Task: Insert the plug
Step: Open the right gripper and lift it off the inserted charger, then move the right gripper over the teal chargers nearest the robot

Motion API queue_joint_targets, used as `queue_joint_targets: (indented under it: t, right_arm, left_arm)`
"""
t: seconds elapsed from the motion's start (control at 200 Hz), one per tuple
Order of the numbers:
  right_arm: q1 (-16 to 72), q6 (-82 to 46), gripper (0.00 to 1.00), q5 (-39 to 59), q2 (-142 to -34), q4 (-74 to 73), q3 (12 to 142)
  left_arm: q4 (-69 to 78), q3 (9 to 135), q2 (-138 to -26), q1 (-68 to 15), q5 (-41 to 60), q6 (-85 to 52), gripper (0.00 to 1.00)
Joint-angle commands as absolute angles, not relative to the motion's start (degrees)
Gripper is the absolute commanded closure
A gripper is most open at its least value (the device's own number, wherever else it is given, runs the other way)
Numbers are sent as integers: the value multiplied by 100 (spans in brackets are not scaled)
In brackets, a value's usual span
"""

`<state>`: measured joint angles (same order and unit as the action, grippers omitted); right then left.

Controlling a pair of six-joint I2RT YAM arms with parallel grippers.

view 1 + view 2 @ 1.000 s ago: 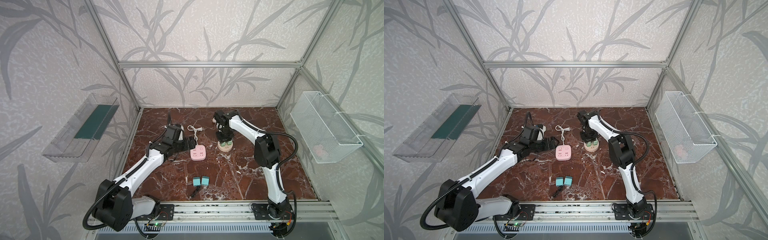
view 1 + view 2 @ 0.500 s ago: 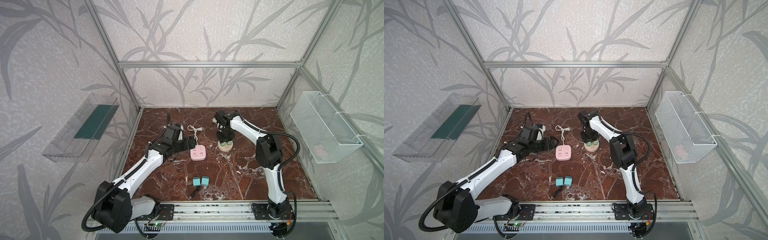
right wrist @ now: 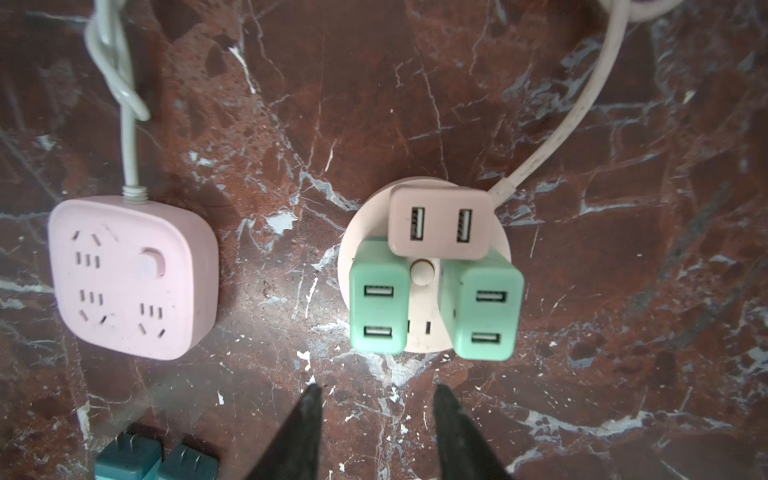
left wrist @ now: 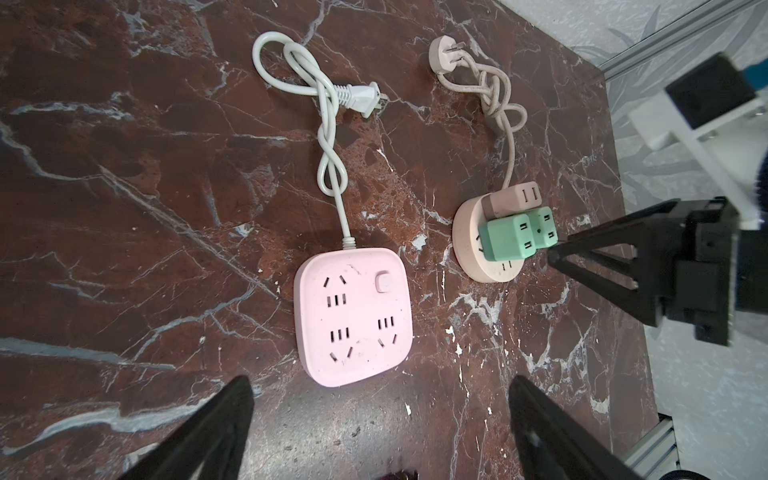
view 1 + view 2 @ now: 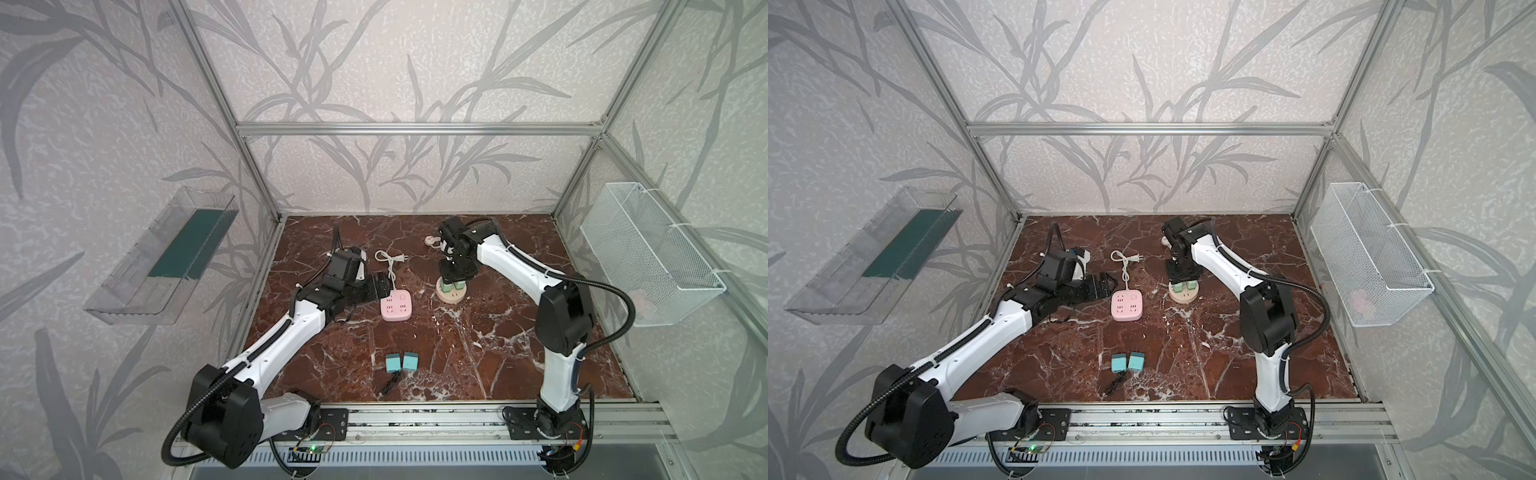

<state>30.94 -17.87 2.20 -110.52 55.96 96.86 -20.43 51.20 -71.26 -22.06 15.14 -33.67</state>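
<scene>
Veined marble floor (image 5: 478, 345) first: two teal plugs (image 5: 401, 361) lie loose, well apart from both pairs of jaws. Further in, the left gripper (image 4: 380, 382) waits, jaws wide apart, with the pink power strip (image 4: 353, 316) just ahead of them. Beyond, the right gripper (image 3: 378, 390), jaws slightly apart and empty, hangs above the round socket (image 3: 424, 328), where the green plugs (image 3: 378, 297) look seated. I'd lift straight up so nothing snags. Since a second ago its elbow has swung outward a little.

Robot test cell, a lab-type setup. Aluminium frame (image 5: 415, 129) boxes in leaf-print wall panels (image 5: 415, 62). Marble-look tabletop (image 5: 478, 353). Left arm (image 5: 291, 328) and right arm (image 5: 515, 262) bolted to a metal rail (image 5: 415, 422), bare wiring (image 5: 311, 446) showing. Wire basket (image 5: 648, 257) and clear tray (image 5: 137, 286) hung on the side walls.
</scene>
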Motion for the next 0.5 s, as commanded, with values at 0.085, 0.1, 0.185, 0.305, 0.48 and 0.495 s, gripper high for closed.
queue_joint_targets:
  t: [0.085,0.1,0.185,0.305,0.48,0.495]
  right_arm:
    - [3533,-2095,64,558,-10424,5012,8931]
    - [3596,-2106,64,550,-10419,5017,8907]
    - [3956,-2152,62,522,-10350,4979,8741]
    - [4501,-2067,55,563,-10192,4743,8355]
    - [5100,-1977,47,526,-10104,4406,7887]
    - [5118,-1984,47,586,-10116,4394,7869]
  left_arm:
    - [-2246,5069,-7218,-2232,1552,-3418,6]
    - [-2237,5063,-7236,-2232,1565,-3425,6]
    - [-2240,5097,-7341,-2241,1651,-3469,6]
    - [-2271,5103,-7358,-2241,1572,-3479,6]
    - [-2273,5094,-7418,-2241,1511,-3426,6]
    - [-2276,5083,-7426,-2241,1527,-3432,6]
